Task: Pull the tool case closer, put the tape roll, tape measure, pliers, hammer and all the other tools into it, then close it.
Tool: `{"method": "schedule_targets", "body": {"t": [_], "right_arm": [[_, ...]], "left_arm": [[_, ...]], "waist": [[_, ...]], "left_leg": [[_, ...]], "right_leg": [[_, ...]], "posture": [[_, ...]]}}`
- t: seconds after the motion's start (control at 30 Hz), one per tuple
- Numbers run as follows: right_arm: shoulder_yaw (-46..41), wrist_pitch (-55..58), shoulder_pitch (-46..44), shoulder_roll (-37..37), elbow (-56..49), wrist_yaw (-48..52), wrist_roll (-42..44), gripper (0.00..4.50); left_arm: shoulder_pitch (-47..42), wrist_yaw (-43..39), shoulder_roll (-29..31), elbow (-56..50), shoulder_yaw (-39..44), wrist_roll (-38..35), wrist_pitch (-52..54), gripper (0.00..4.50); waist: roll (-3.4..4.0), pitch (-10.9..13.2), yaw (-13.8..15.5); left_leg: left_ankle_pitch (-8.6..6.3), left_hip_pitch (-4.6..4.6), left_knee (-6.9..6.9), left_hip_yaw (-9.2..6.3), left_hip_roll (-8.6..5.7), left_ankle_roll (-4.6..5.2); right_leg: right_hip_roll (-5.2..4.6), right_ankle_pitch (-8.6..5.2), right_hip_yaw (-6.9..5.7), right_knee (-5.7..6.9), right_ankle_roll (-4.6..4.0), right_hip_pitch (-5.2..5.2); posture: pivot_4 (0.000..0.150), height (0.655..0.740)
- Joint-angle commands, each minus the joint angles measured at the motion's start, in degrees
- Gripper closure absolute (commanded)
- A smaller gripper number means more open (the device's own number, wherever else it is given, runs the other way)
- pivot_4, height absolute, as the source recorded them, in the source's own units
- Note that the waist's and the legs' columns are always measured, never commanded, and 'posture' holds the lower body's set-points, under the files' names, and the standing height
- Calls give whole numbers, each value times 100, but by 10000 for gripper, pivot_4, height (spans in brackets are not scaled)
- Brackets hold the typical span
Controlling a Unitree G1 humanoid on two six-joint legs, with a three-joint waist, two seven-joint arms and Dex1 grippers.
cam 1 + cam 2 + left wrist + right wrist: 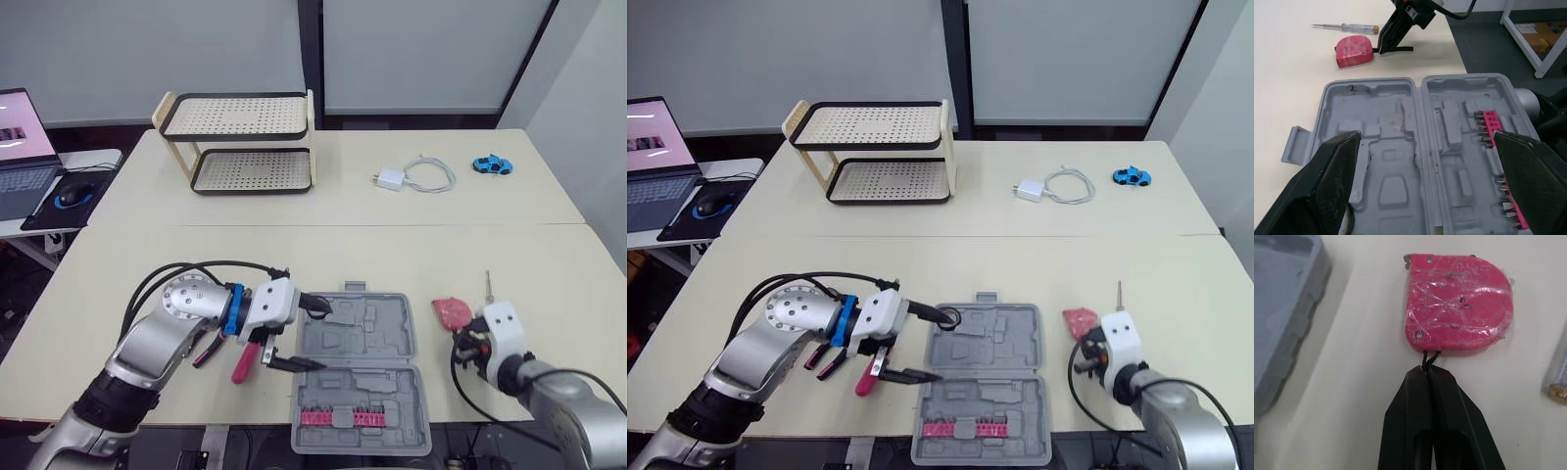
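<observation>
Tape measure (1459, 303) lies flat on the worktop (294, 255) directly ahead of the right claw (1432, 374). That claw's fingers are pressed together on the black cord (1427, 357) at the body's near edge. Tool case (377, 328) lies open off that claw's left side, so the transfer is judged to run leftward. Left claw (320, 335) is spread wide and holds nothing, with the case directly ahead of it.

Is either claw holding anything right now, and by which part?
Right claw pinches the black strap of the tape measure. Left claw is open over the case, holding nothing.
</observation>
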Motion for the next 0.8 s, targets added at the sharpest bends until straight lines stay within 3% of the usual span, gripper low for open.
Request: {"method": "schedule_targets", "body": {"t": [0.03,0.4,0.8], "right_arm": [[-111,268,379,51,-687,-44,200,44341],[-169,543,1404,188,-1422,-98,410,44341],[-31,586,1747,156,-1579,-136,514,44341]], "left_arm": [[28,-125,103,-305,10,-146,7,0],[170,-267,112,-577,14,-337,110,0],[194,-289,104,-565,-52,-276,46,0]], "waist": [[2,1,1],[3,1,3],[4,1,5]], "left_leg": [[0,0,1,1,-1,0],[0,2,3,5,-1,0],[0,2,3,4,-1,0]], "right_leg": [[0,0,2,0,0,0],[1,-1,6,-2,1,3],[3,-1,4,-2,1,3]], "posture": [[1500,7400],[1500,7400],[1500,7400]]}}
